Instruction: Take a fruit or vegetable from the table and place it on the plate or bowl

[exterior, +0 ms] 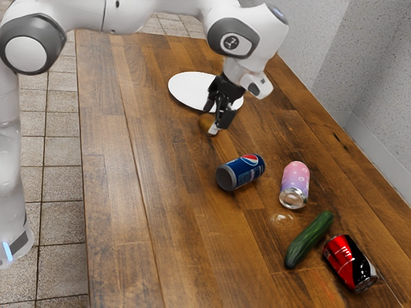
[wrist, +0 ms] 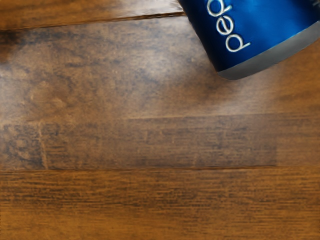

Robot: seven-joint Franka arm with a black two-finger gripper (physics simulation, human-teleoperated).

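Ext. view: The hand [exterior: 217,127] is hanging low over the counter [exterior: 160,224], just off the plate [exterior: 186,90] rim on the side facing the cans. A small brown veg [exterior: 205,122], poss. a potato, is lying just beside the plate rim and right against the hand's tip. Whether the hand is clenched on it or released, I cannot tell; the tip is hiding part of the item. A blue can [exterior: 241,172] is lying on its side further from the plate. A pink can [exterior: 295,185] is lying beyond that. A cucumber [exterior: 308,239] and a red can [exterior: 349,263] are lying well apart from the plate, at the far end.

Wrist view: Bare counter [wrist: 150,150] is lying under the hand, and the blue can [wrist: 250,35] is showing near it, on the side away from the plate.

Risks, in my judgement:
- The veg appears to be sitting off-centre to the hand. A closing move is likely nudging it sideways rather than gripping it.
- The item is rounded, so it may be rolling away, poss. under the plate rim.
- The plate is thin and light, so a low sweep toward it risks shoving it.
- A weak pinch risks a drop during the lift.
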